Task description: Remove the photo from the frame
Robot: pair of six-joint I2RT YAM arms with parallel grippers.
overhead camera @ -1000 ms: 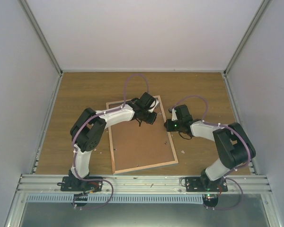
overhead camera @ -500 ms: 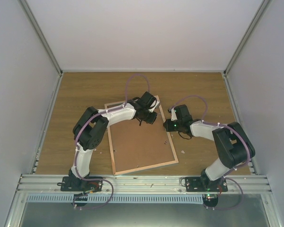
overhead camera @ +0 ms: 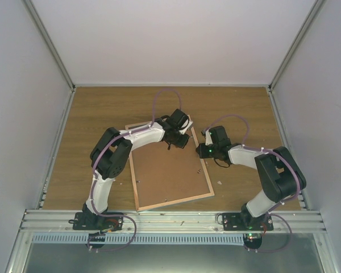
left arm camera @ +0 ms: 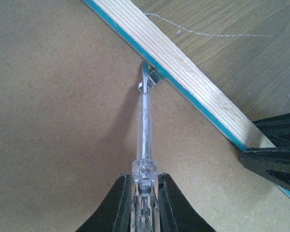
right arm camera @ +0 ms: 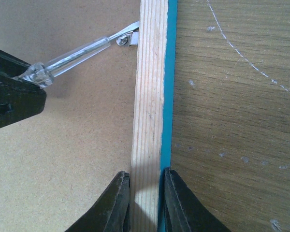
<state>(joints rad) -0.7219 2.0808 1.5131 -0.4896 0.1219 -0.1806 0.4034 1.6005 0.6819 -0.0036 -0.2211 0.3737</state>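
Left wrist: left claw (left arm camera: 145,195) clenched on clear-handled metal tool (left arm camera: 144,130), tip at small metal tab (left arm camera: 150,81); right claw (right arm camera: 146,188) pinches the turquoise-fronted wooden frame (right arm camera: 150,96) by its edge.

Left end effector (left arm camera: 144,186) and right end effector (right arm camera: 145,187) crowd the frame's (overhead camera: 165,170) far-right edge; nearer half open.

The left arm (overhead camera: 137,135) and right arm (overhead camera: 245,154), flanking the frame (overhead camera: 169,173), have white links and black joints. Purple cables (overhead camera: 159,98) run along each.
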